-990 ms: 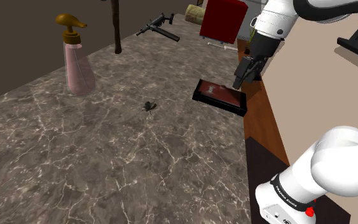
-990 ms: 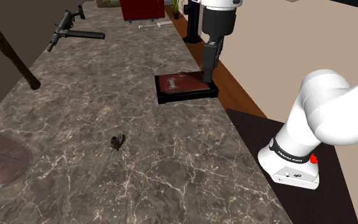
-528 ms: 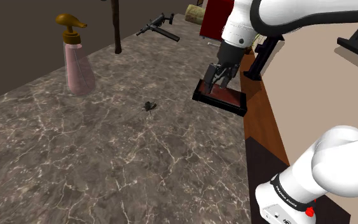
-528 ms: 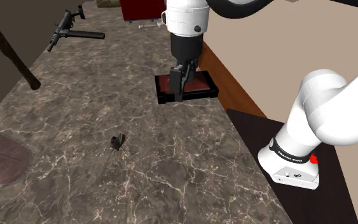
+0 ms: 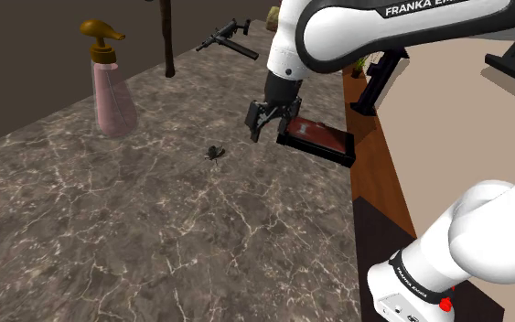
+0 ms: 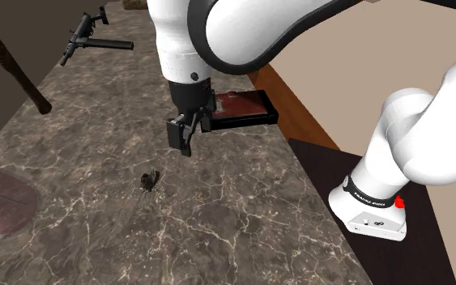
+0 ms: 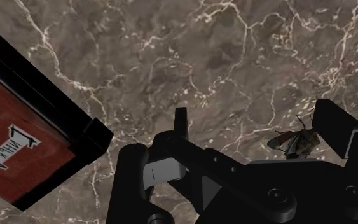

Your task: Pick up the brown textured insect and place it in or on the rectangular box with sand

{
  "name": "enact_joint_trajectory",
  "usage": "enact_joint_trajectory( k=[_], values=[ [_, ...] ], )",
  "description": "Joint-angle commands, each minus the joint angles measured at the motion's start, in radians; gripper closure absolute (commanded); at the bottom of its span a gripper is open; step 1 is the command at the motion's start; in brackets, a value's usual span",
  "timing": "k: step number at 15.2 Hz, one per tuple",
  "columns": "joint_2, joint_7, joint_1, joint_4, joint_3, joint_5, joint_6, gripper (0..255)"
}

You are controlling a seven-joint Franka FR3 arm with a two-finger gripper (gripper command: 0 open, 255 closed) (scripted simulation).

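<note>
To take the brown insect (image 5: 214, 152) cleanly from the marble counter (image 5: 109, 229), near the black box (image 5: 319, 139) with its reddish fill, the gripper (image 5: 262, 127) should centre above it and descend straight, its fingers now spread wide, holding and touching nothing

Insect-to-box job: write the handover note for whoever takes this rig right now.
Hand: open and empty, hovering above the dark marbled counter between the two job items.
Small brown insect: lying on the counter. In the wrist view it sits below the open hand, nearer one side, and is not clasped.
Black-rimmed rectangular box with reddish-brown fill: at the counter's edge, just beside the hand.
Done: nothing, no grasp made yet.
Left: centre over the insect, descend, close on it, lift, carry it to the box, release.
</note>
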Motion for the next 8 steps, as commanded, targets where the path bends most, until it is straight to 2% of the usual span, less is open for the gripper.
enact_joint_trajectory(
  k=[1,8],
  values=[
    [0.083,0.044,0.0,0.056,0.021,-0.025,0.029,0],
    [0.364,0.213,0.034,0.275,0.066,-0.145,0.082,0]
  ],
)
